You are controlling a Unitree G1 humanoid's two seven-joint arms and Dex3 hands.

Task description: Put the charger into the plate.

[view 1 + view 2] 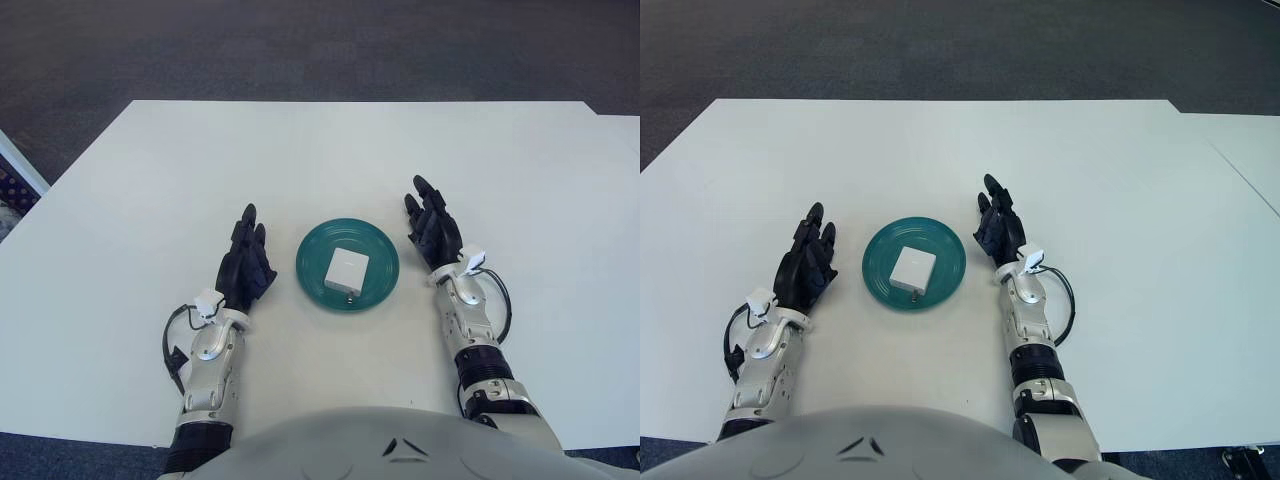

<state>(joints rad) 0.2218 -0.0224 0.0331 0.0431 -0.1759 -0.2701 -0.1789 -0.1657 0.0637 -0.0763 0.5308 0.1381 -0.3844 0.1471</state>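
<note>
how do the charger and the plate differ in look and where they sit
The charger is white and square-edged; the plate is teal and round. The charger is far smaller than the plate. The charger lies inside the plate, while the plate sits directly on the white table. Both lie between the left hand and right hand, touched by neither.

A small white square charger (346,270) is seen lying flat at the centre of the plate (312,252), approx. square-on but turned slightly. A short stub is seen at its near edge; whether it is a plug or cable can't be told. The plate is round, shallow, teal-green w/ a raised rim, set upright on the white tabletop (320,160), roughly mid-width and nearer the front edge than the far edge.
</note>
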